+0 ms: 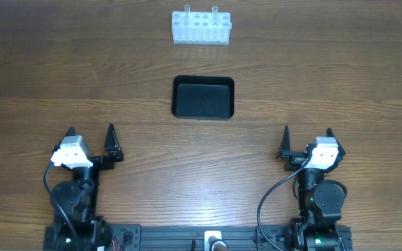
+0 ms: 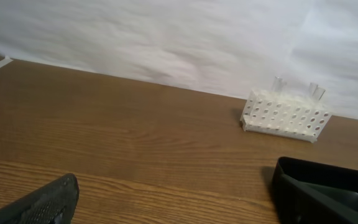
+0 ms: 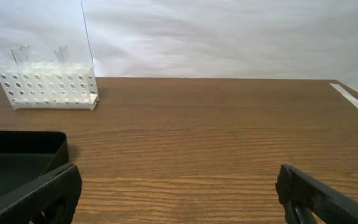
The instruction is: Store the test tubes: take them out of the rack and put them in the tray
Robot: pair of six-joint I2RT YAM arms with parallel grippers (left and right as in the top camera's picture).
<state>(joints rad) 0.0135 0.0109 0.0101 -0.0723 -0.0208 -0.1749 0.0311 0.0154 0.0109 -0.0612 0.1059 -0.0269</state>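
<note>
Here the bench (image 1: 340,70) gives much open room: wide stretches of brown wood lie at both sides of the things and between them and the arms. Its far edge meets a white backdrop (image 3: 229,37) just behind the rack (image 1: 201,29). The rack is white and stands upright near that far edge, about at the middle. The black tray (image 1: 203,97) lies in front of it, apart from it, with a strip of wood between the two. Both arms are folded low near their bases, well apart from the tray and from each other. The left hand (image 1: 91,130) points up the bench with its two fingers spread apart. The right hand (image 1: 308,131) has the same pose, and its fingers are also spread apart. I count one rack, one tray and two test tubes (image 3: 21,56). The tubes stand upright in the rack, one toward each end, and their open tops rise above it.
</note>
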